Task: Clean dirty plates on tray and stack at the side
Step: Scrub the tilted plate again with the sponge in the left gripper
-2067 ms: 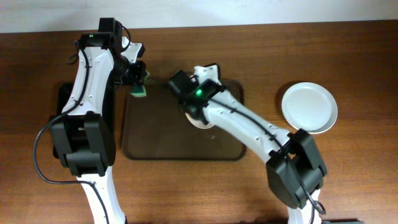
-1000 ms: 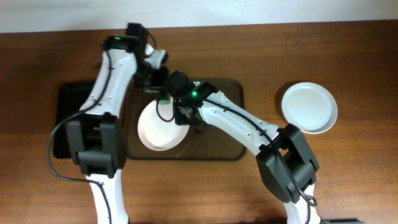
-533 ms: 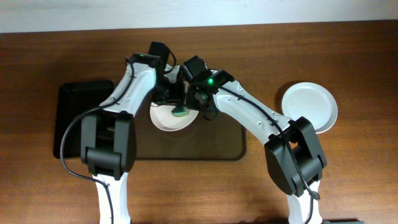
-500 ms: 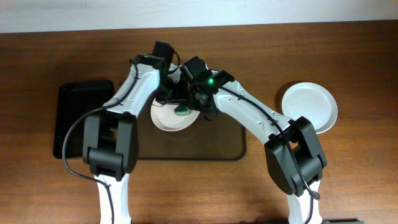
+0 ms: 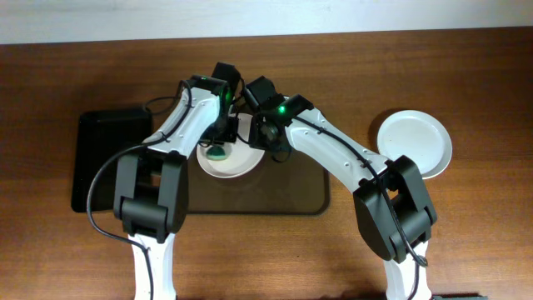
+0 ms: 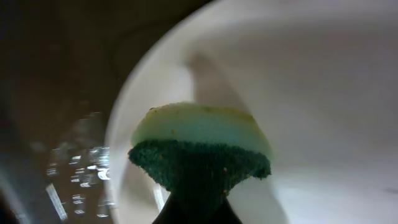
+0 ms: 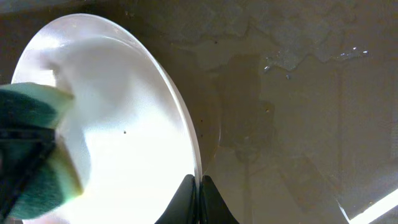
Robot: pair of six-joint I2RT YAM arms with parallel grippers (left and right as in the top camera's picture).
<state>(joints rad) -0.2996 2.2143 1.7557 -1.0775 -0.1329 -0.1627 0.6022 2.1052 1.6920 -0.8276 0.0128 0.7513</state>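
- The dark brown tray (image 5: pixel 250 193) lies at the middle of the table (image 5: pixel 466 242). The right wrist view shows its floor wet, with glinting streaks.
- A narrower black tray (image 5: pixel 100 158) lies just left of it.
- The side plate (image 5: pixel 414 143) sits on bare wood, well to the right of the tray. It is white and looks clean. I cannot tell whether another lies beneath it.
- The plate (image 5: pixel 237 162) is over the tray's far left part. It is white, glossy and shallow, with one dark speck visible in the right wrist view.
- The right gripper (image 7: pixel 198 190) reaches in from the right, its fingers pressed together on the plate's rim.
- The left gripper (image 5: pixel 219 147) comes down from the far side over the plate, its fingers pinching the sponge.
- The sponge (image 6: pixel 200 155) has a dark green scrubbing side and a pale underside. It rests against the plate's inner surface.
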